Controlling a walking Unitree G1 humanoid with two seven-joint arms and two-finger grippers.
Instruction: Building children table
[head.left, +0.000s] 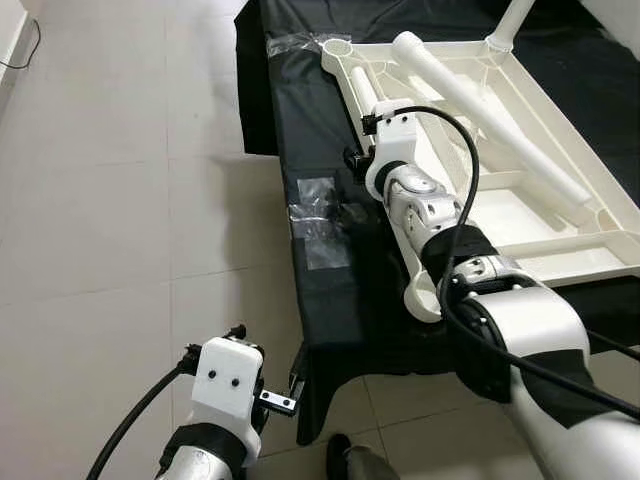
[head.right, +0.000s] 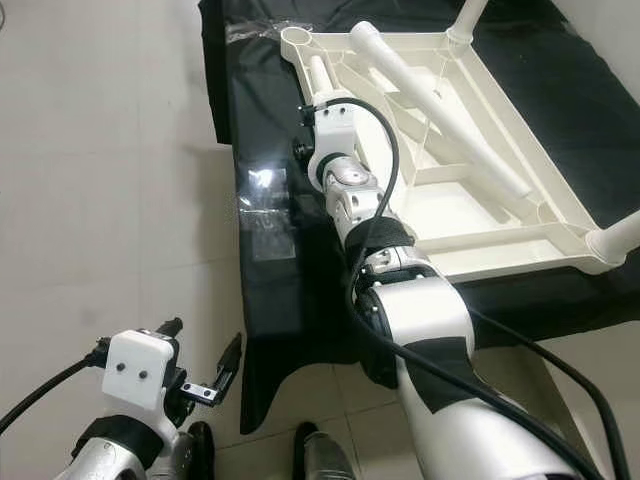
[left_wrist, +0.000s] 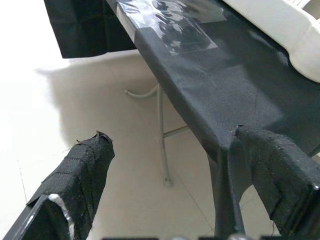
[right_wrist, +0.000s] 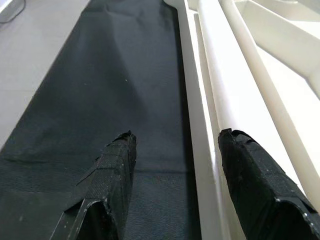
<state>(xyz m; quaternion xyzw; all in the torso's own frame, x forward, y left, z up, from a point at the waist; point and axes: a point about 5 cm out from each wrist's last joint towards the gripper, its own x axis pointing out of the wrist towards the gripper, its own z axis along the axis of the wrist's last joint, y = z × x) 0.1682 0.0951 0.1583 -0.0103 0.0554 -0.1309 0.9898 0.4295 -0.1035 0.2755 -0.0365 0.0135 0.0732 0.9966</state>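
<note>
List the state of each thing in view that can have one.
Tabletop: upside down on the black-covered table, not fully assembled.
Loose leg: lying across the tabletop's underside.
Right gripper: open, straddling the tabletop's edge.
Left gripper: open, empty, beside the table.

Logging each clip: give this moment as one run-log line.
right hand: open, straddling upturned white table's rim | left hand: open, idle beside black-covered table | loose leg lying in frame

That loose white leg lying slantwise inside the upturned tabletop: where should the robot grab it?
Probably mid-shaft on the loose leg, coming from above: it lies flat in the upturned tabletop, its round bare middle fitting between open fingers. The right gripper hangs open nearby.
</note>
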